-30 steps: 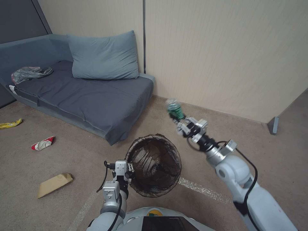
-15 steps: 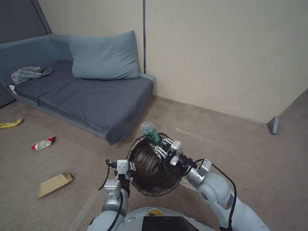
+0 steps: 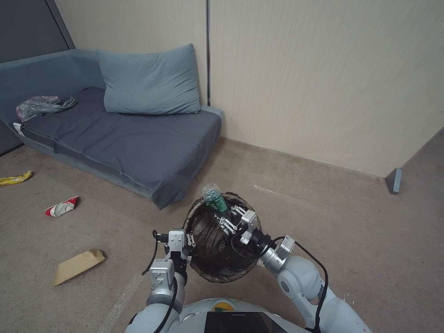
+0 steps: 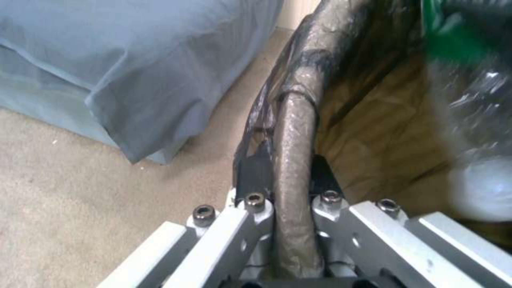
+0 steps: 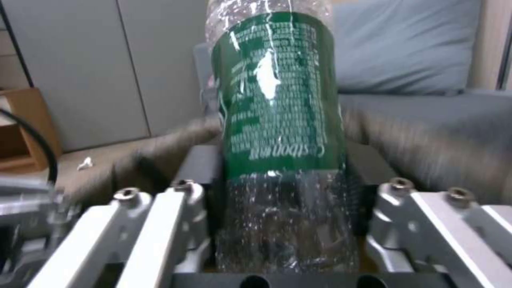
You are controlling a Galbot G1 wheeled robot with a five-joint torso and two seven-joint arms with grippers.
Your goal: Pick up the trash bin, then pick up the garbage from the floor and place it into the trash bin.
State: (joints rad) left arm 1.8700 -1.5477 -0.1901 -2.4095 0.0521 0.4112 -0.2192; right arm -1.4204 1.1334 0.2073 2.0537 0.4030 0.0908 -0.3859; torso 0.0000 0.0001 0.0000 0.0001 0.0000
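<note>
Since a moment ago my right gripper (image 3: 223, 216) has drawn in a little over the trash bin (image 3: 208, 273), its fingers clamped on the crinkled clear bottle (image 3: 213, 195) with the green label, which tilts above the far rim. My left gripper (image 4: 291, 188) pinches the bin's near-left rim, wrapped in wrinkled dark liner. On the carpet to the left lie a flat tan paper bag (image 3: 77, 266), a red-and-white wrapper (image 3: 61, 206) and a yellow packet (image 3: 15, 178).
</note>
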